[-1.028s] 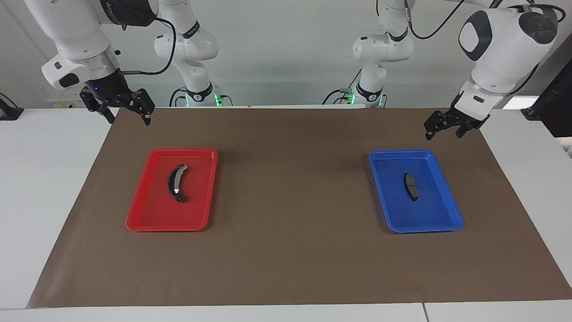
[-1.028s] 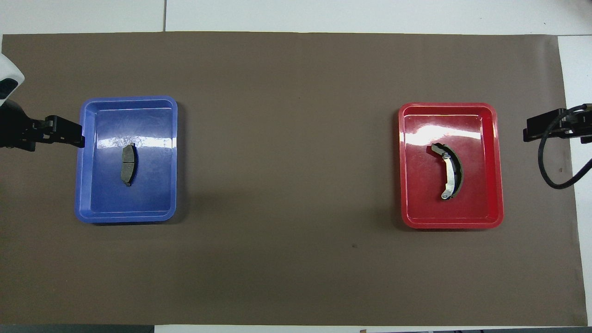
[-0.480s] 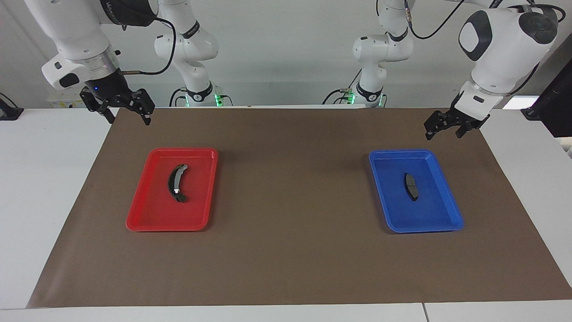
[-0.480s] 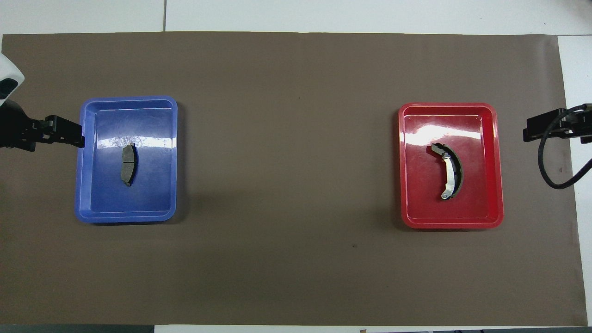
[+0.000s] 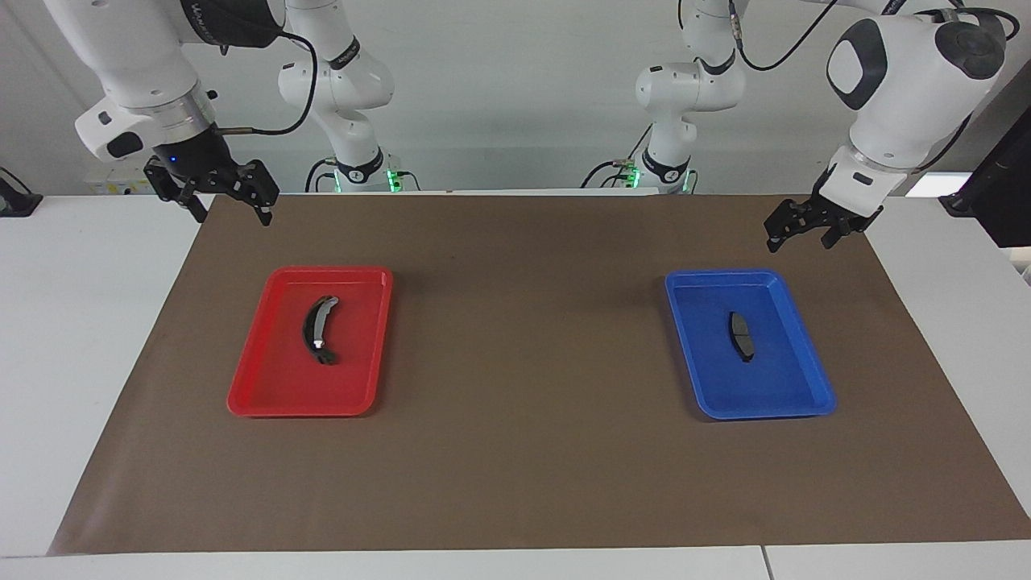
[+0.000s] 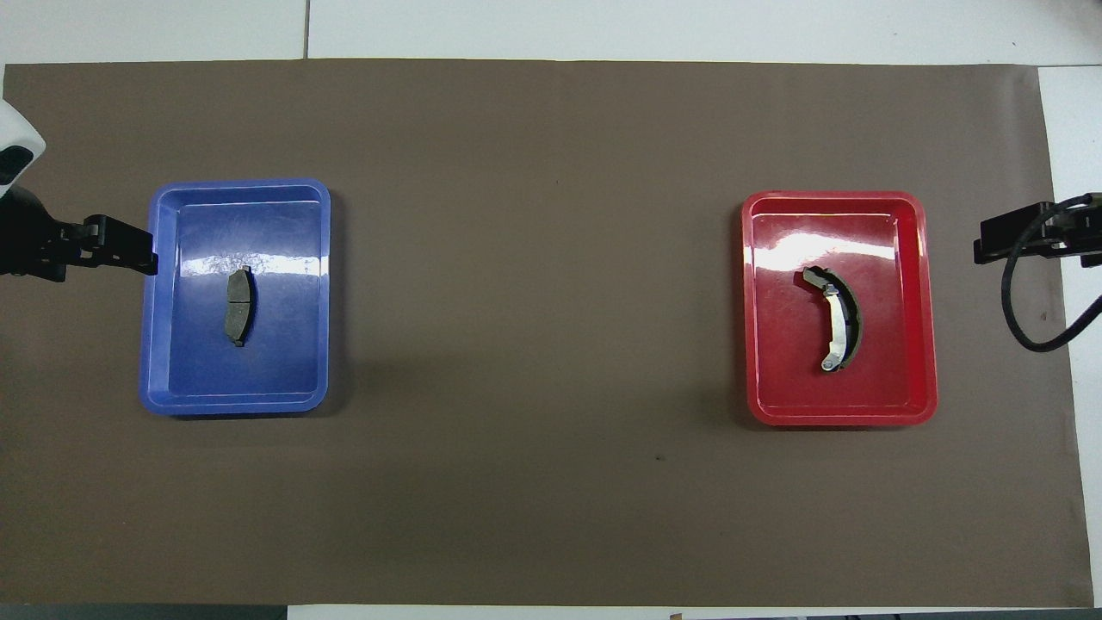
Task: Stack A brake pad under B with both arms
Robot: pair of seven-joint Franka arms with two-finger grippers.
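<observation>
The short plain dark grey A brake pad (image 5: 742,335) lies in the blue tray (image 5: 808,390), toward the left arm's end; it also shows in the overhead view (image 6: 238,306). The long crescent pad B (image 5: 317,329) with a light grey strip lies in the red tray (image 5: 266,395), toward the right arm's end, and shows from above too (image 6: 837,319). My left gripper (image 5: 800,234) hangs open and empty in the air over the mat, by the blue tray's corner nearest the robots (image 6: 138,255). My right gripper (image 5: 230,206) hangs open and empty over the mat's edge (image 6: 987,248).
A brown mat (image 5: 523,362) covers the white table (image 5: 89,338). The two trays (image 6: 164,379) (image 6: 925,301) lie well apart on it, with bare mat between them. A black cable (image 6: 1024,327) loops from the right arm.
</observation>
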